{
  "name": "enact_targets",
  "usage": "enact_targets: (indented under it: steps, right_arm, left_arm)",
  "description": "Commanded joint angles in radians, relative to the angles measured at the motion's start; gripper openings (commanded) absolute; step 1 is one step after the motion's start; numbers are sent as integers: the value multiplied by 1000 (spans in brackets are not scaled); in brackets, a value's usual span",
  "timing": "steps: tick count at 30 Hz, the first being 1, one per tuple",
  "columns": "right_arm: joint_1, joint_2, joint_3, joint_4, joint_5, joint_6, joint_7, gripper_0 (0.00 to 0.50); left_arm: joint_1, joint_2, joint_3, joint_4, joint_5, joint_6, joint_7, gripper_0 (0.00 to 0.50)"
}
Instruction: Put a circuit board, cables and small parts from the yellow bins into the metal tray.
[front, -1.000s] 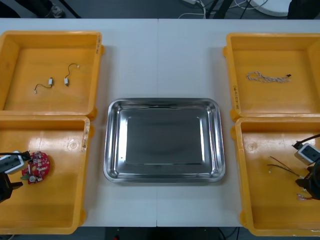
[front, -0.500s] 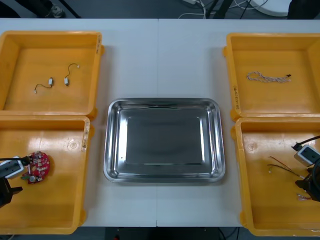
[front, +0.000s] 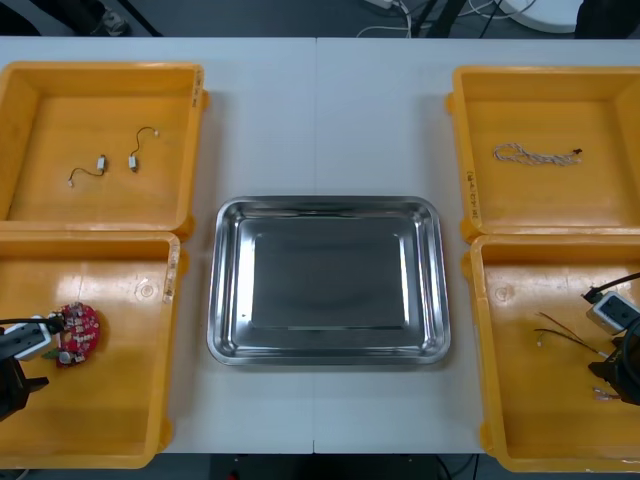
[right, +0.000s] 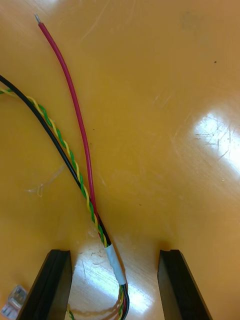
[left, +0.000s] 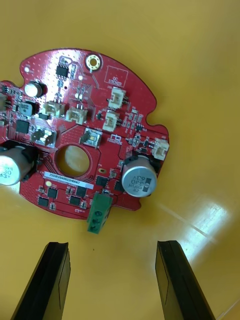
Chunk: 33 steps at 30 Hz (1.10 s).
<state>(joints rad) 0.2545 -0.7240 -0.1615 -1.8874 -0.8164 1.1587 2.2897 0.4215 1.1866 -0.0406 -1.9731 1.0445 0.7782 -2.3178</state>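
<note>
A round red circuit board (front: 76, 333) (left: 82, 135) lies flat in the near left yellow bin (front: 120, 440). My left gripper (front: 12, 385) (left: 112, 280) hovers open just short of the board's green connector, fingers (left: 52, 280) apart. In the near right yellow bin (front: 520, 420) lies a cable bundle (front: 568, 335) (right: 75, 165) of red, black and yellow-green wires. My right gripper (front: 622, 375) (right: 115, 285) is open over it, the taped part of the bundle between its fingers (right: 177, 285). The metal tray (front: 327, 205) sits bare in the middle.
The far left yellow bin (front: 195, 150) holds small metal parts (front: 117, 164) on thin wires. The far right yellow bin (front: 465, 150) holds a twisted pale cable (front: 534, 154). A small clear connector (right: 15, 298) lies beside my right gripper's finger.
My left gripper has come down a little and shifted slightly near the circuit board. The right gripper has barely moved. Nothing was picked up.
</note>
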Motion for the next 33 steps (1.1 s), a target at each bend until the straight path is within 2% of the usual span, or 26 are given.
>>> enact_targets:
  steps: [1, 10, 11, 13, 15, 16, 17, 18, 22, 32, 33]
  right_arm:
    - [26, 21, 20, -4, 14, -10, -3, 500]
    - [26, 23, 20, -2, 17, -10, -9, 500]
    - [26, 23, 20, -2, 17, -10, -9, 479]
    - [26, 25, 20, -2, 17, -10, -9, 408]
    - [26, 23, 20, -4, 17, -10, -9, 236]
    - [26, 23, 20, -4, 17, -10, -9, 200]
    - [26, 23, 20, -4, 17, -11, -9, 128]
    - [26, 23, 20, -4, 17, -11, -9, 78]
    - [26, 25, 20, -4, 17, -13, -9, 30]
    - [11, 23, 16, -4, 16, -16, -9, 23]
    - [6, 23, 16, -4, 16, -16, -9, 23]
  left_arm:
    - [-36, 42, -5, 3, 17, -11, -81, 500]
    - [-55, 42, -19, 14, 25, -8, -80, 500]
    - [-69, 42, -35, 20, 25, -10, -80, 500]
    - [-89, 42, -53, 37, 26, -11, -81, 500]
    - [-101, 42, -68, 53, 28, -27, -81, 500]
    - [-102, 42, -70, 53, 26, -28, -81, 500]
    - [-102, 42, -70, 54, 28, -28, -81, 500]
    - [-101, 42, -70, 53, 28, -28, -81, 500]
    - [-102, 42, -73, 53, 32, -28, -80, 500]
    - [-102, 42, -73, 54, 35, -28, -80, 500]
    - [-104, 42, -73, 54, 35, -28, -80, 455]
